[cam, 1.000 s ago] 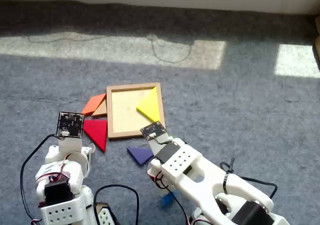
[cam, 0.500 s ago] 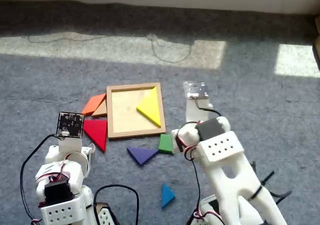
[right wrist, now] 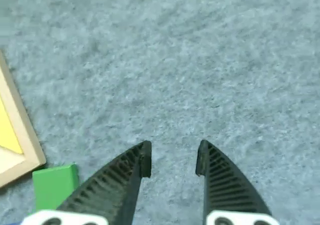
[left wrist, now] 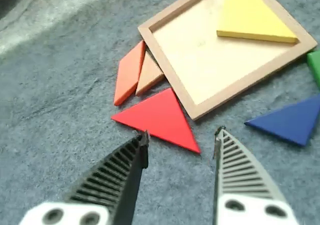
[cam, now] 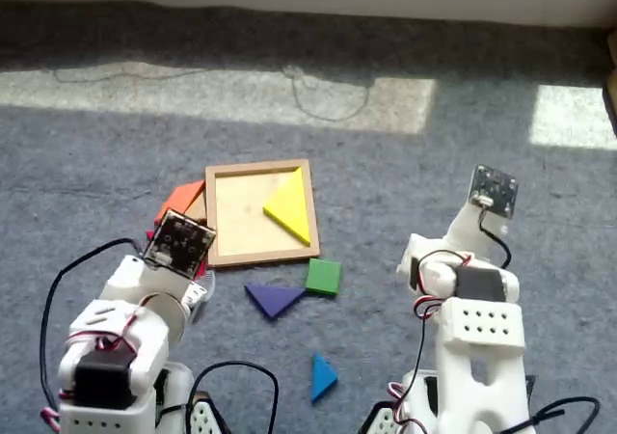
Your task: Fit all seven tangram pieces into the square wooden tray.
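The square wooden tray (cam: 210, 217) lies on the grey carpet with a yellow triangle (cam: 289, 207) inside, against its right side. An orange piece (cam: 178, 201) and a tan piece (cam: 197, 208) lie by the tray's left edge. In the left wrist view, my left gripper (left wrist: 181, 134) hangs open just above the red triangle (left wrist: 160, 119), near the tray (left wrist: 167, 71). A green square (cam: 322, 277), a purple-blue triangle (cam: 273, 297) and a small blue triangle (cam: 322, 376) lie in front of the tray. My right gripper (right wrist: 173, 157) is open over bare carpet, right of the green square (right wrist: 54, 185).
The left arm (cam: 145, 299) covers most of the red triangle in the high view. The right arm (cam: 468, 299) stands well right of the tray. A thin cable (cam: 318, 96) lies on the sunlit carpet beyond the tray.
The right arm swung from the tray's near right corner far to the right, uncovering the green square and small blue triangle. The left arm then leaned forward over the red triangle.
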